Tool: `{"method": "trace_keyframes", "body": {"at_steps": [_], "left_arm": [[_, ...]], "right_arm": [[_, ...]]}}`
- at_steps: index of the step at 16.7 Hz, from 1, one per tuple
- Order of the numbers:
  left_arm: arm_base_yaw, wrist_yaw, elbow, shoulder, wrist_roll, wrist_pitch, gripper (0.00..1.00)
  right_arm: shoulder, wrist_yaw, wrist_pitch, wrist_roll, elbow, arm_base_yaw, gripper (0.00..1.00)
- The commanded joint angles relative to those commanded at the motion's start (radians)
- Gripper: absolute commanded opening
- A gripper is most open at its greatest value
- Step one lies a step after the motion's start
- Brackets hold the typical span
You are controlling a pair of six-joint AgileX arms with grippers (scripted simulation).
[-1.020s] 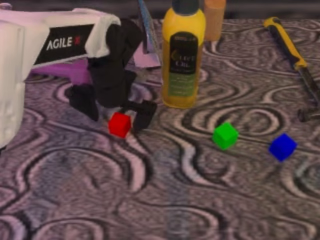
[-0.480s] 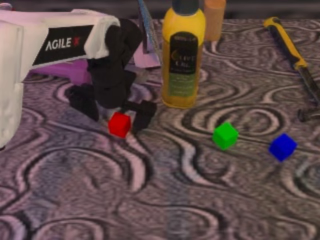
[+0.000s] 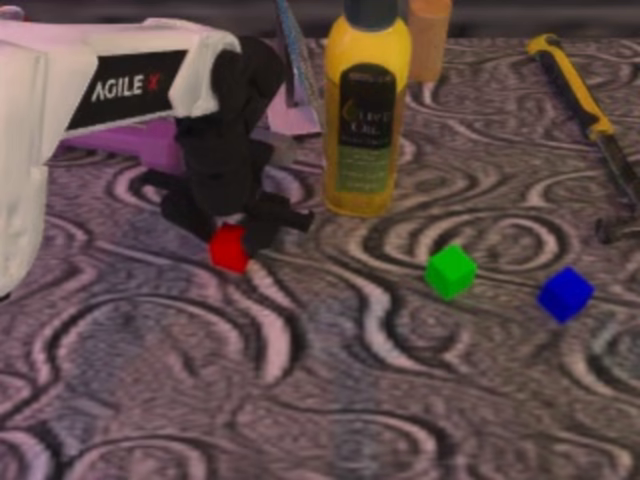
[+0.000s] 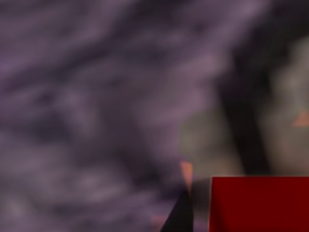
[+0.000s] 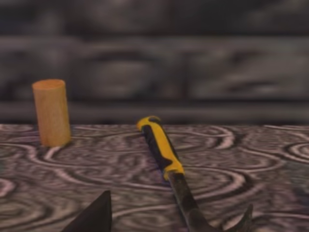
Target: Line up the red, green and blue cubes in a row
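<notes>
1. Tabletop with a swirling purple-grey pattern fills the top view and carries everything else.
2. The left arm, white with a black AGILE X label, reaches in from the table's left and ends in its black wrist and fingers.
3. The yellow bottle stands upright near the far edge, just right of the left arm's wrist, with a dark cap and a dark label.
4. A hammer with a yellow and black handle lies at the far right; the right wrist view shows it too, with its claw end nearer that camera.
5. An orange cylinder stands upright behind the bottle and also shows in the right wrist view.
6. The left gripper sits low over the red cube, its dark fingers drawn in tight against the cube's sides, grasping it.
7. The right gripper is out of the top view; the right wrist view shows two dark fingertips set wide apart, so its fingers stand open.
8. The red cube is left of centre, in front of the bottle; it fills a corner of the left wrist view.
9. The green cube rests right of centre, well apart from the red one.
10. The blue cube lies near the green cube, farther right.
</notes>
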Motion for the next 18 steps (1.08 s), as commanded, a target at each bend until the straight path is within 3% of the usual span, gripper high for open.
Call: {"method": "trace_keyframes", "body": {"at_steps": [2, 12, 18], "left_arm": [[0.000, 0.000, 0.000, 0.000, 0.000, 0.000, 0.00], [0.003, -0.002, 0.029, -0.041, 0.001, -0.028, 0.00], [0.019, -0.003, 0.170, -0.096, -0.001, -0.233, 0.00]], "right_arm": [[0.000, 0.000, 0.000, 0.000, 0.000, 0.000, 1.00], [0.000, 0.000, 0.000, 0.000, 0.000, 0.000, 1.00], [0.000, 0.000, 0.000, 0.000, 0.000, 0.000, 1.00]]}}
